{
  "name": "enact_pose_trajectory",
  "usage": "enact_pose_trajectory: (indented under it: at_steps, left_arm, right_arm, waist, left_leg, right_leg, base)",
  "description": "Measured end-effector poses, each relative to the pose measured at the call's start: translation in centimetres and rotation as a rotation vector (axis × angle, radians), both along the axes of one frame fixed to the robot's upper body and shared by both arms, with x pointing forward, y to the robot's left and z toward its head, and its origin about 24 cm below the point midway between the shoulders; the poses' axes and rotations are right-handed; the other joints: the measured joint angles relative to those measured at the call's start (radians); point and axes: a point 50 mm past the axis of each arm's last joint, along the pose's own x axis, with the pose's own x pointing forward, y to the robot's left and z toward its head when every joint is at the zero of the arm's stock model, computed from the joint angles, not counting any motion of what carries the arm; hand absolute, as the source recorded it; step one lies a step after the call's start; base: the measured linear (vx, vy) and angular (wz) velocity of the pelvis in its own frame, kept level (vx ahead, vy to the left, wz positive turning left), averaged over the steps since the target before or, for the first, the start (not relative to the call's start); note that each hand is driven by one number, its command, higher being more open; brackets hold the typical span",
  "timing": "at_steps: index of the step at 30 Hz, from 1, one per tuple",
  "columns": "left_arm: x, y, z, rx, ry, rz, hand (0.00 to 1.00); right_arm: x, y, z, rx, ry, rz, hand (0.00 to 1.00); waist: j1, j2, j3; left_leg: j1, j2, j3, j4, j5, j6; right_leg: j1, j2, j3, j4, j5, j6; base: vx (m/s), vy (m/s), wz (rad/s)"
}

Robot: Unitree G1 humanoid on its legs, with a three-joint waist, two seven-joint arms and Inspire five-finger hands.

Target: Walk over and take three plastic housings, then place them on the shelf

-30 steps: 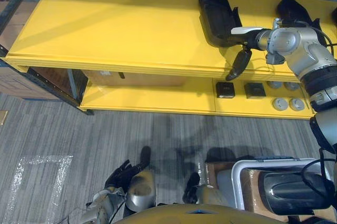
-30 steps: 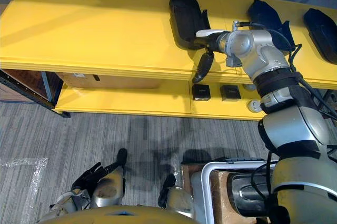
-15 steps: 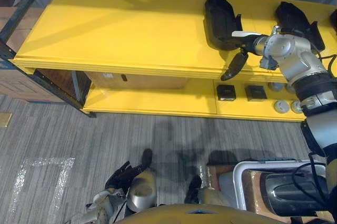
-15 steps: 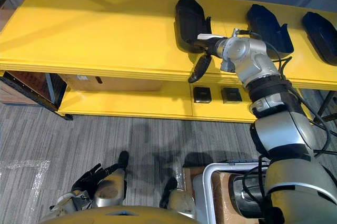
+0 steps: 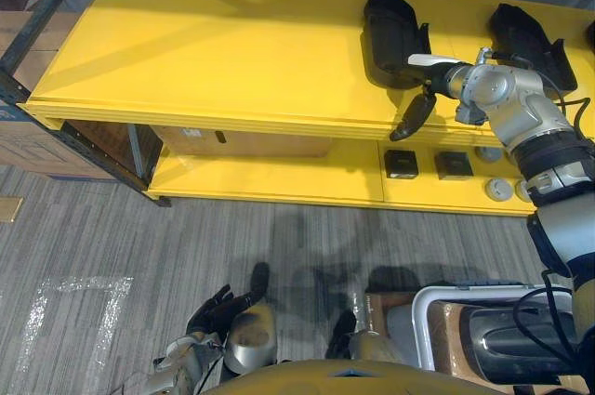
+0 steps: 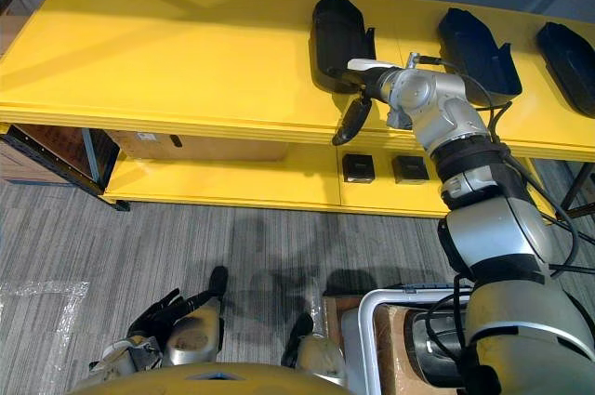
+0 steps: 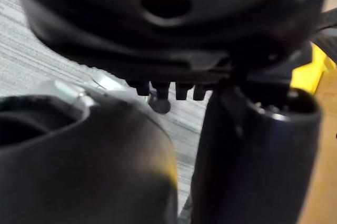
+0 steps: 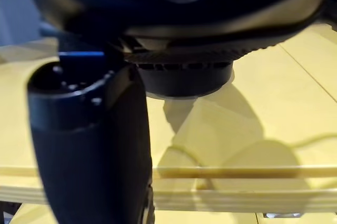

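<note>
The robot's right hand (image 6: 371,86) reaches across the front of a yellow shelf (image 5: 214,51), arm stretched forward and bent at the elbow. Its white-backed fingers point sideways along the top board. Its dark thumb slants down past the front edge, well apart from the fingers and closed on nothing. The fingers lie at the near end of a black plastic housing (image 6: 335,31) on the top board; whether they touch the housing cannot be told.

A second housing (image 6: 476,42) and a third housing (image 6: 567,53) sit further to the right on the same board, each apart from the next. The right wrist view looks past the hand onto bare yellow board.

On the lower board, just below the hanging thumb, stand two small black boxes (image 5: 400,161) side by side, with grey discs (image 5: 498,189) to their right. A cardboard box (image 5: 232,141) is tucked under the top board further left; its white label is too small to read.

The left hand (image 5: 216,309) hangs low at the robot's side over grey carpet (image 5: 279,237), fingers loosely spread and holding nothing. Strips of clear tape lie on the carpet at the left. At the lower right, a white-rimmed cart (image 5: 437,297) holds a dark object that cannot be made out.
</note>
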Motion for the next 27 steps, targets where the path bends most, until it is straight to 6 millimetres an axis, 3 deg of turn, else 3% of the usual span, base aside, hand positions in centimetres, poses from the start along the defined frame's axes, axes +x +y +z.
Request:
enact_pose_trajectory:
  at_steps: [9,13,17,22,25,27]
  left_arm:
    - [-0.1,0.0,0.0,-0.001,0.003,0.004,1.0]
    - [-0.9,0.1,-0.3,0.0,0.027,0.012,1.0]
    - [-1.8,0.5,-0.7,0.004,0.056,0.038,1.0]
    - [-2.9,0.6,-1.3,0.006,0.1,0.053,1.0]
    - [-3.5,0.9,-1.6,0.014,0.125,0.057,1.0]
    - [-4.1,1.0,-1.9,0.02,0.155,0.061,1.0]
  right_arm:
    - [-0.2,1.4,1.1,-0.003,-0.038,0.071,1.0]
    - [-0.9,3.5,4.6,0.059,-0.087,0.155,1.0]
    - [-1.9,3.3,7.9,0.055,-0.128,0.159,1.0]
    - [-3.2,2.2,10.3,0.096,-0.184,0.141,1.0]
    - [-4.7,1.7,11.4,0.249,-0.314,0.17,1.0]
    - [-6.6,0.4,10.6,0.444,-0.42,0.19,1.0]
  waist:
    - [-0.01,-0.006,-0.007]
    - [-0.033,-0.019,-0.036]
    - [-0.045,-0.033,-0.075]
    - [-0.076,-0.047,-0.107]
    - [-0.102,-0.053,-0.116]
    - [-0.114,-0.058,-0.144]
  left_leg:
    - [0.022,0.006,0.011,-0.002,-0.007,-0.002]
    - [0.033,0.013,0.027,-0.003,-0.017,-0.006]
    - [0.035,0.021,0.043,-0.003,-0.022,-0.01]
    - [0.054,0.028,0.066,-0.004,-0.029,-0.014]
    - [0.071,0.028,0.094,-0.004,-0.043,-0.016]
    - [0.073,0.029,0.123,-0.003,-0.051,-0.016]
  right_leg:
    - [0.048,0.017,0.003,-0.069,0.031,0.001]
    - [0.073,0.03,0.017,-0.124,0.054,0.001]
    - [0.082,0.042,0.028,-0.157,0.07,-0.003]
    - [0.091,0.047,0.051,-0.17,0.075,-0.004]
    - [0.086,0.049,0.081,-0.173,0.076,-0.004]
    - [0.071,0.049,0.109,-0.172,0.078,-0.004]
  base:
    - [0.02,-0.022,-0.03]
    - [0.02,-0.03,-0.11]
    - [0.02,-0.032,-0.1]
    - [-0.02,-0.027,-0.15]
    - [-0.02,0.002,-0.25]
    - [0.02,0.002,-0.38]
